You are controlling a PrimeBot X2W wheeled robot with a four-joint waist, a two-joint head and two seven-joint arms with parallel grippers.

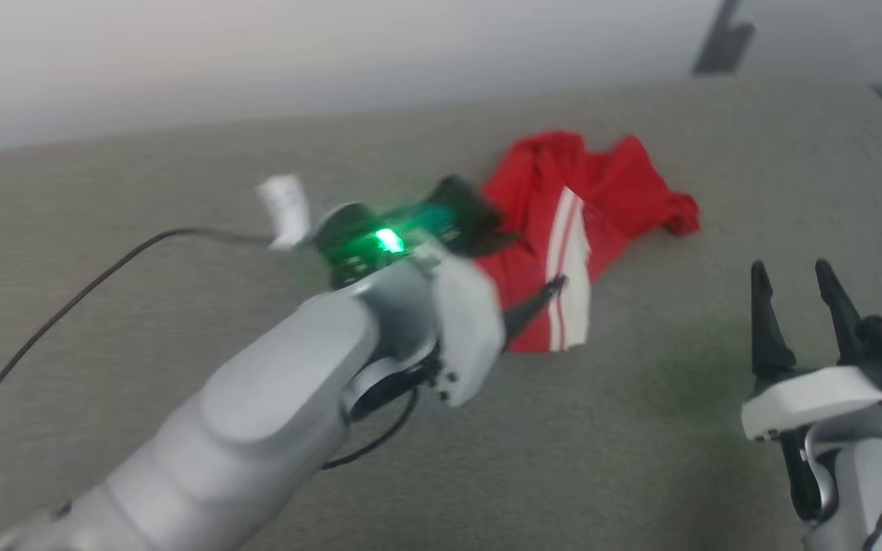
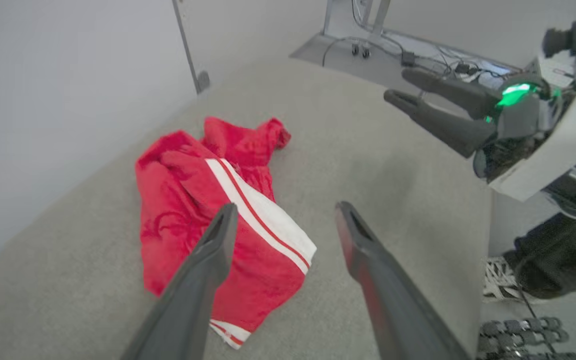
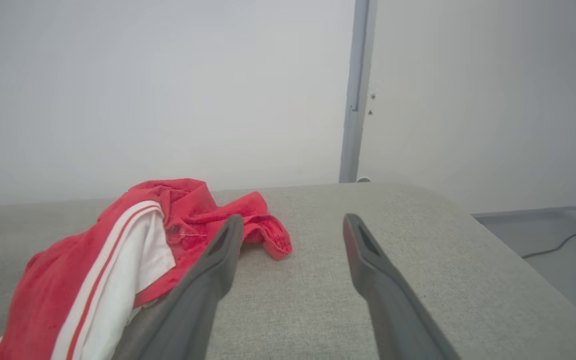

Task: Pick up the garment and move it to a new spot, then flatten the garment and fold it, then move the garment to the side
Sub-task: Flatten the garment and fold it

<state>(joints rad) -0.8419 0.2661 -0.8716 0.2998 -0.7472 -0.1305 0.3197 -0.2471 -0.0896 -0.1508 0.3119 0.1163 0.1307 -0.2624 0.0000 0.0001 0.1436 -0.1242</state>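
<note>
- Head view: the garment [image 1: 609,195] lies crumpled on the grey cloth-covered bench [image 1: 640,436], toward its far side, with a white striped panel facing up
- The left arm reaches in from the lower left. Its claw [image 1: 525,256] is blurred over the garment's near edge, with one dark fingertip above the white panel; here I cannot tell how far it gapes
- The right claw [image 1: 792,272] stands at the lower right with its fingers spread and nothing between them, well apart from the garment
- Left wrist view: the left claw [image 2: 285,210] is spread wide and empty; its left finger crosses the garment [image 2: 178,215] in the picture, though contact cannot be judged
- The right claw [image 2: 399,85] hangs at the upper right over the bench [image 2: 393,165], fingers parted
- Right wrist view: the right claw [image 3: 292,222] is spread and holds nothing, well above the bench [image 3: 308,300]
- The garment [image 3: 58,270] sits heaped to its left, white panel toward the camera, in front of a pale wall [image 3: 168,75]
</note>
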